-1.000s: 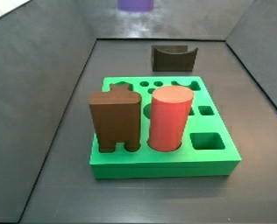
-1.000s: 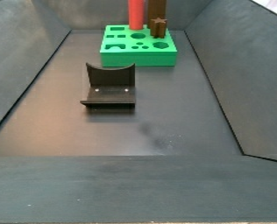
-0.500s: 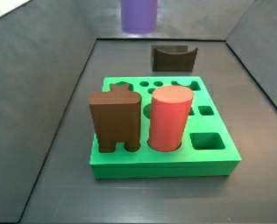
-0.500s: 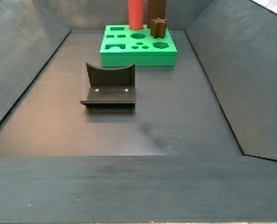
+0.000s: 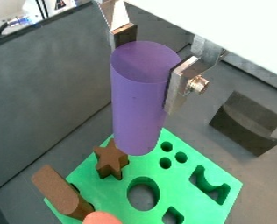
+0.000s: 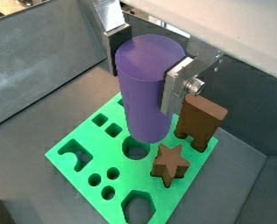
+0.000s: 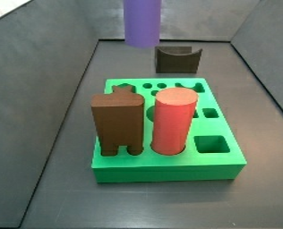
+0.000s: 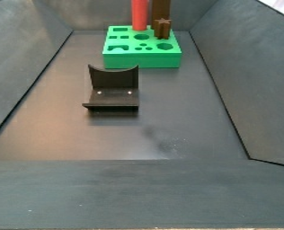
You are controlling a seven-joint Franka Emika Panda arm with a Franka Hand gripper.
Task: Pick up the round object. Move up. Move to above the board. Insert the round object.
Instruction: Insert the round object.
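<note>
slim purple cylinder peg (image 5: 141,96) held upright above the flat bright green square board (image 6: 100,162).

the end effector (image 6: 147,54) clamps the peg near its top between flat silver fingers (image 6: 176,83) with dark pads. smooth, rigid and probably light, it may slip, so a high, square grip suits it. its lower end hangs over a round hole; a brown star piece (image 6: 168,164), a dark brown block (image 7: 116,122) and a thick red cylinder (image 7: 173,121) stand nearby on the board.

No readable text, labels, numbers anywhere.
</note>
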